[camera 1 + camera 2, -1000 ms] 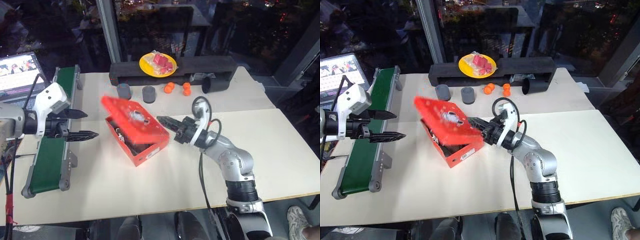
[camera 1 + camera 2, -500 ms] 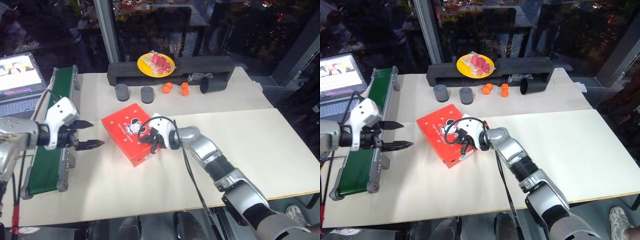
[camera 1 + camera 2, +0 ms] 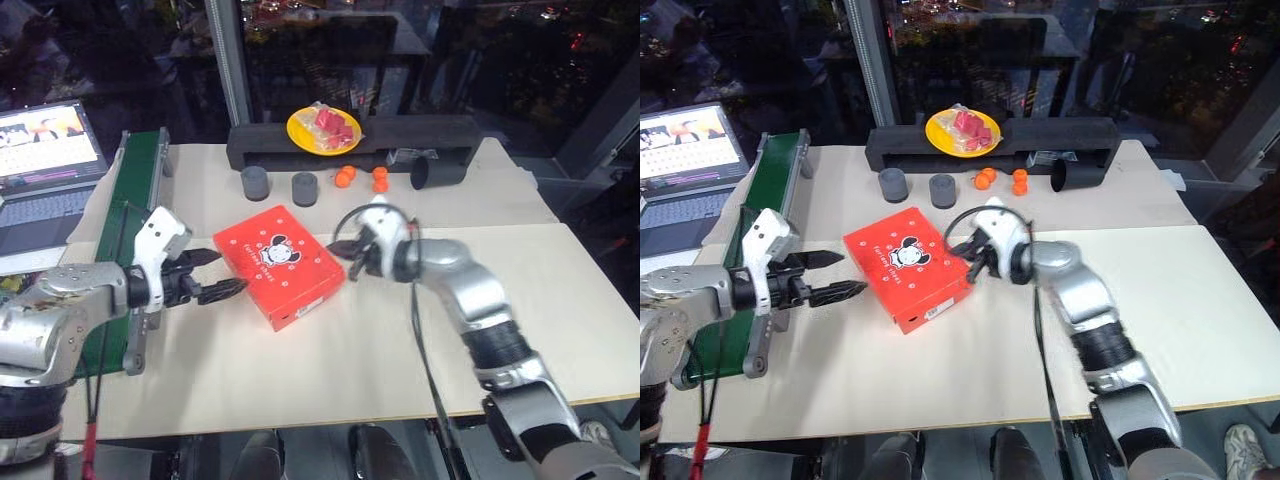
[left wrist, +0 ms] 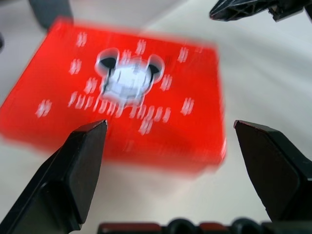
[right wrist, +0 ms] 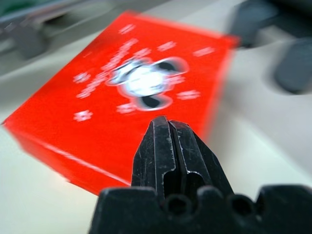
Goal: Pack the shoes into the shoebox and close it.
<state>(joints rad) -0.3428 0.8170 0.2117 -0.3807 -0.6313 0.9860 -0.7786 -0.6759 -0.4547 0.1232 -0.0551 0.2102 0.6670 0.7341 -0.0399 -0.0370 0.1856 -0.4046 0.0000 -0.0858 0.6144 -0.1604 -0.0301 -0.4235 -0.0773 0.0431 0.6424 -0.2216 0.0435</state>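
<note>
Shoebox (image 3: 285, 264) lid shut; flanked by left gripper (image 3: 222, 274), fingers spread, and right gripper (image 3: 340, 258), fingers pressed together, nothing grasped.

Bench (image 3: 330, 370), near half: bare surface from the front edge up to the shoebox (image 3: 280, 262); open passage.

Bench, right half: bare beyond the right arm; open passage.

Shoebox: lid down, standing mid-bench at a slant; blocks the centre.

Left claw (image 3: 222, 273): fingers spread, tips just beside the shoebox's left side; narrow gap there.

Right claw (image 3: 344, 254): fingers together, just beside the shoebox's right corner.

Conveyor (image 3: 120, 215): green belt along the left edge; bars that side.

Far strip: two grey cylinders (image 3: 280, 185), orange balls (image 3: 360, 178), a black tube (image 3: 435, 170), a long black block (image 3: 400, 132) bearing a yellow plate (image 3: 323, 130); crowded.

Shoebox to cylinders: a bare band between.
</note>
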